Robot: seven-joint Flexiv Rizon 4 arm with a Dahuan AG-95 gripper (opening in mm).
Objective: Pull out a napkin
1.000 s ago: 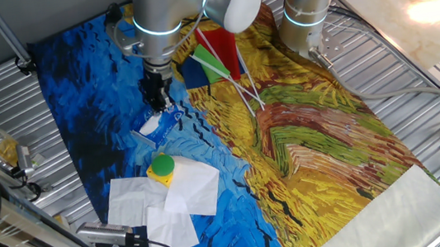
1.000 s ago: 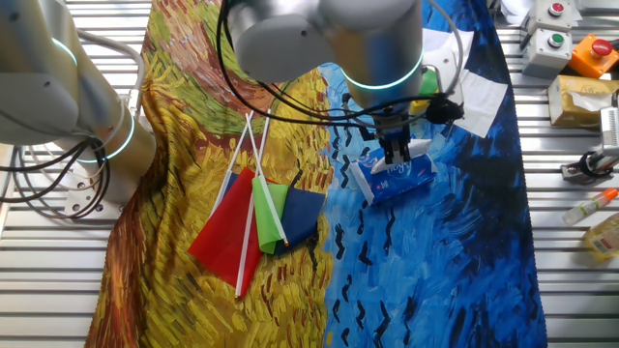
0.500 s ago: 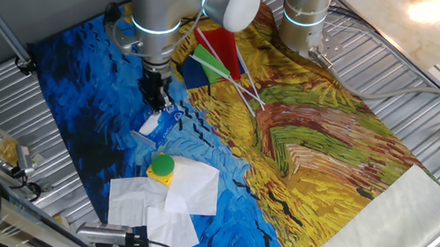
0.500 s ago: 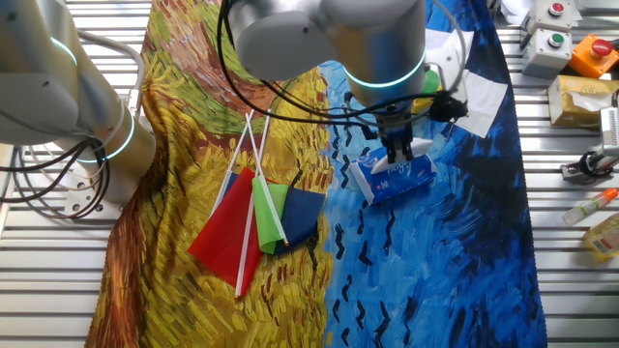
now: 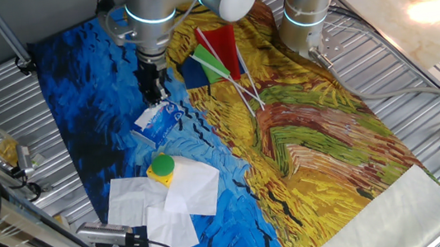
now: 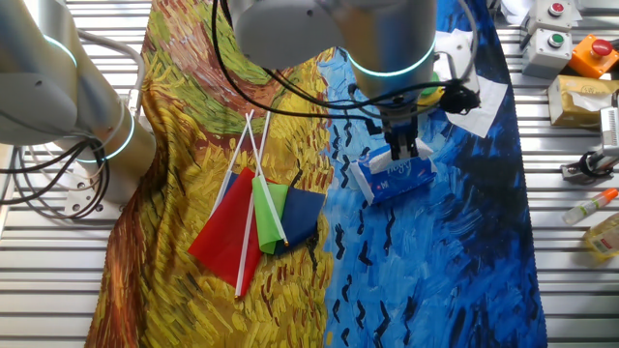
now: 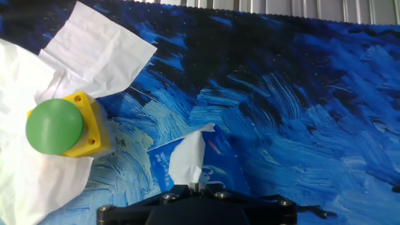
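The gripper (image 6: 403,150) points down at a slight tilt over the blue half of the painted cloth (image 5: 94,113), its fingers (image 5: 152,91) drawn narrow and pinched on the top of the napkin (image 7: 187,161), a white tissue that rises in a soft tongue out of the packet (image 6: 392,177). In the hand view the napkin's upper end disappears between the dark finger bases at the bottom edge of the picture, while its free corner folds outward above the packet's blue wrapper. The packet lies on the cloth directly under the fingers, tilted, with white print on its face. Just beyond it, toward the cloth's edge, a yellow box with a green button (image 7: 59,126) sits on several large flat white sheets (image 5: 141,200). On the yellow side of the cloth, well apart from the packet, lie small flags (image 6: 253,213) in red, green and dark blue on white sticks. A second arm (image 6: 73,97), ringed in light, stands at the cloth's far side. The slatted metal bench (image 5: 415,85) carries the cloth, and more button boxes (image 6: 556,27) and a small bottle (image 6: 588,205) rest near its edge.
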